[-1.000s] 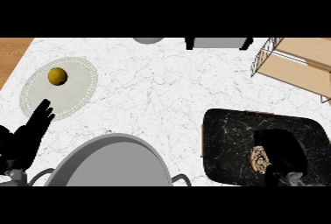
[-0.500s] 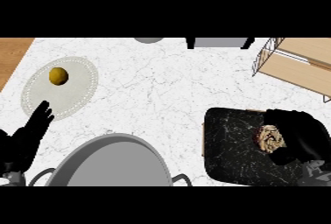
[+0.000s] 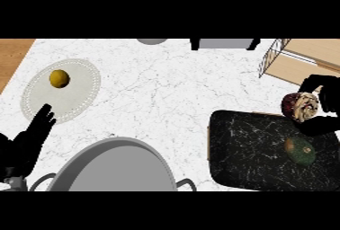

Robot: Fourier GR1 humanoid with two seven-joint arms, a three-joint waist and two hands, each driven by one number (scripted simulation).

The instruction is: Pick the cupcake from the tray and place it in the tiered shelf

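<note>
Cupcake (image 3: 300, 105), brown with pale swirled top

Cupcake (image 3: 301, 105) in right hand (image 3: 321, 108) between tray (image 3: 252, 152) and tiered shelf (image 3: 299, 60).

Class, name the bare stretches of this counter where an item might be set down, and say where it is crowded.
Free: the marble between the plate and the tray. Crowded: the right side, where the right hand holds the cupcake by the shelf, and the lower left, pot beside left hand.
</note>
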